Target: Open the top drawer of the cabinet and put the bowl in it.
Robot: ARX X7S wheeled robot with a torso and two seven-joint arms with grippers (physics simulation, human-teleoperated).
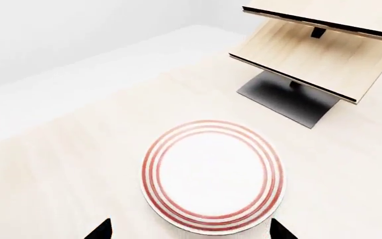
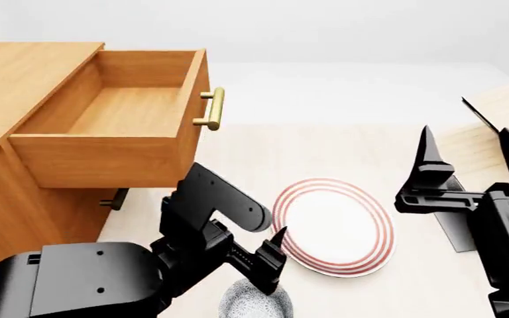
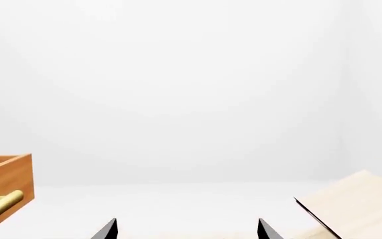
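Note:
The cabinet (image 2: 7,139) stands at the left in the head view. Its top drawer (image 2: 113,112) is pulled out and holds nothing, brass handle (image 2: 210,109) facing the table. The speckled bowl (image 2: 254,303) sits at the bottom edge of that view, just below my left gripper (image 2: 272,262) and partly cut off. The left gripper (image 1: 191,230) is open, hovering over the near rim of the red-ringed plate (image 1: 211,174). My right gripper (image 2: 466,149) is open and raised at the right, holding nothing. In the right wrist view the gripper (image 3: 187,230) faces the bare white wall.
The red-ringed plate (image 2: 334,225) lies mid-table between the arms. A pale tilted-shelf rack (image 2: 502,119) on a dark base (image 1: 287,97) stands at the right. A lower drawer handle (image 2: 113,199) shows under the open drawer.

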